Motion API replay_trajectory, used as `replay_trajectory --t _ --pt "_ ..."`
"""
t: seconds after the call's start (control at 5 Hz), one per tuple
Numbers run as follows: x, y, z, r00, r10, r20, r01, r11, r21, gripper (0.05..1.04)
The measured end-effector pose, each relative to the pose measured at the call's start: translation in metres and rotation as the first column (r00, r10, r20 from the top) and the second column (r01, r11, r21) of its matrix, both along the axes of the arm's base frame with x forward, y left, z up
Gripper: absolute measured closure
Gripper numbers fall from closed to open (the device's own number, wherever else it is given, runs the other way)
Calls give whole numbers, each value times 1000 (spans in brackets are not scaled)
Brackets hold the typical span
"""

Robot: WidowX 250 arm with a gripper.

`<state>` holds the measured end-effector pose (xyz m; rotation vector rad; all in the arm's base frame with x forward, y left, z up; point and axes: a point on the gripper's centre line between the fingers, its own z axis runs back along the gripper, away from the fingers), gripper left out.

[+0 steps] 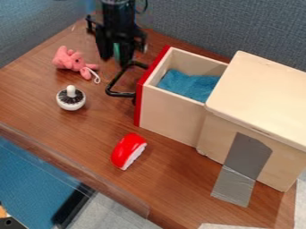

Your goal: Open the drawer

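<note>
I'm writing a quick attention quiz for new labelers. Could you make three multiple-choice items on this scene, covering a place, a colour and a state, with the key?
1. Where is the blue cloth?
A) Under the pink toy
B) Inside the drawer
C) Around the handle

2. What colour is the drawer's front panel?
A) Red
B) Green
C) Yellow

3. How does the drawer stand?
A) Fully shut
B) Upside down
C) Pulled out from the wooden box

Key:
1: B, the cloth shows between the drawer's walls.
2: A, the panel on the handle side is red.
3: C, its side wall and inside show beyond the box.
</note>
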<state>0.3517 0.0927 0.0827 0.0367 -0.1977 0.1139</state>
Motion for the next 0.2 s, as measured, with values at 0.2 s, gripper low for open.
replay_trajectory --t 0.2 --pt "-4 1 29 998 -11 58 9 1000 28 134"
